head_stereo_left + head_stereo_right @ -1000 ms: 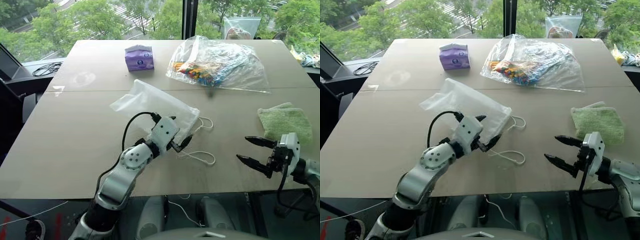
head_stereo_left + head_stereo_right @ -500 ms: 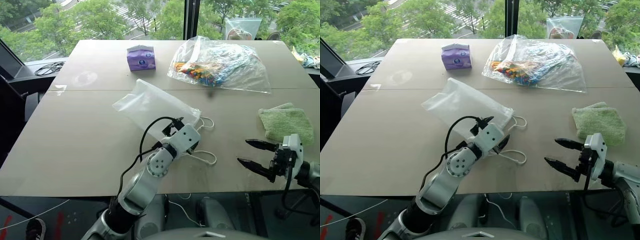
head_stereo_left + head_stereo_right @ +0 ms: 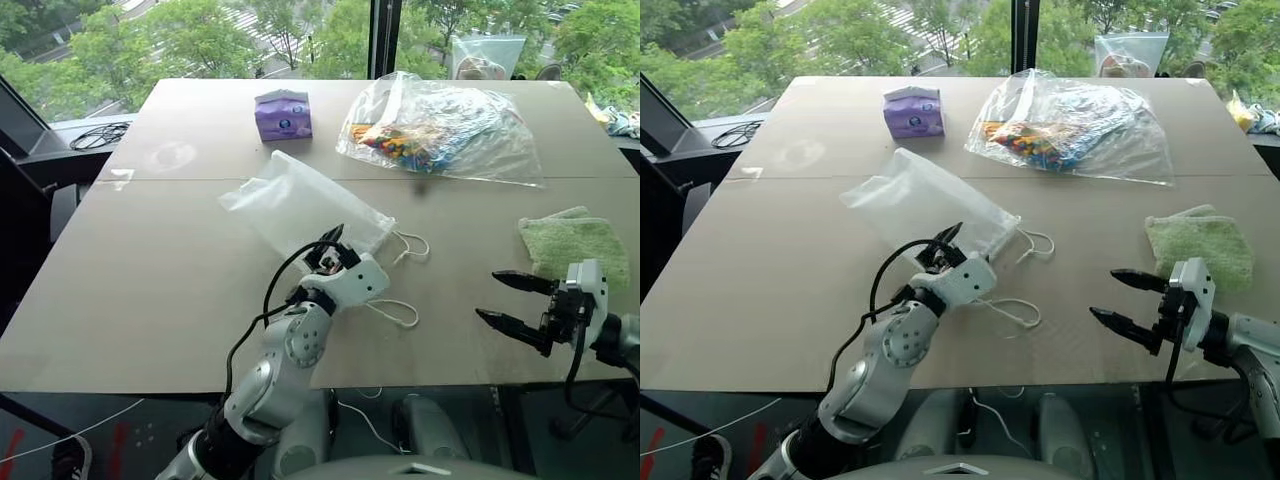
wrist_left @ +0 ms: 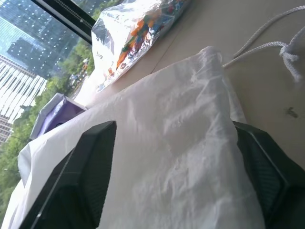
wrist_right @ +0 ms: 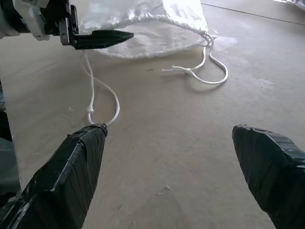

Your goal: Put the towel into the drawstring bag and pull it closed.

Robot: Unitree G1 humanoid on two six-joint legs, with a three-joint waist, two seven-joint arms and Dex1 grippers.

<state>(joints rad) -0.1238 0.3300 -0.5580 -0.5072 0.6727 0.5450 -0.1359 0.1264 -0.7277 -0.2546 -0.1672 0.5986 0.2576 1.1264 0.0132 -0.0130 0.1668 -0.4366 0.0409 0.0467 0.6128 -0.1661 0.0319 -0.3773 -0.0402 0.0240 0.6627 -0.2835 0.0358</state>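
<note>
The drawstring bag [image 3: 300,203], a thin white pouch, lies flat at mid-table with its mouth facing right. Its two cord loops [image 3: 397,312] trail to the right. My left gripper [image 3: 331,252] is at the bag's near edge. The left wrist view has its black fingers [image 4: 90,167] standing apart on either side of the bag's fabric [image 4: 176,157]. The light green towel [image 3: 577,243] lies flat at the right edge of the table. My right gripper [image 3: 489,297] hovers open over bare table just in front of the towel, holding nothing.
A purple tissue pack [image 3: 283,114] stands at the back, left of centre. A clear plastic bag of colourful items [image 3: 440,125] is spread over the back right. Black cables [image 3: 95,135] lie off the table's left side. Bare tabletop lies between the cords and my right gripper.
My left gripper has shifted left and rolled, and now straddles the bag's near edge. The nearer cord loop has slid slightly left. The right gripper has stayed put.
</note>
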